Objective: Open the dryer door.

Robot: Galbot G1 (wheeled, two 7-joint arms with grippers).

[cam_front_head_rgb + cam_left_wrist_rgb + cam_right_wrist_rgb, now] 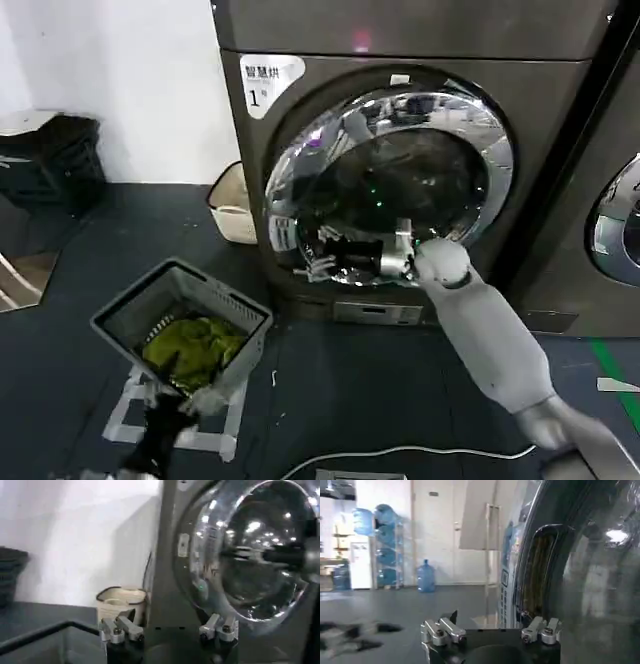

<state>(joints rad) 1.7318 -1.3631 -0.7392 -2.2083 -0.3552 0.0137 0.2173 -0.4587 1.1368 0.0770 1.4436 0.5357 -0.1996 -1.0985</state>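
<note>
I see a dark floor [360, 390] with a white cable [400, 455] lying near, a white wall [130, 90] far left, and blue water bottles [382, 540] racked across the room.

A grey laundry basket [180, 325] holding yellow-green cloth [192, 350] sits at seven o'clock; a cream bin [232, 205] stands at nine o'clock.
</note>
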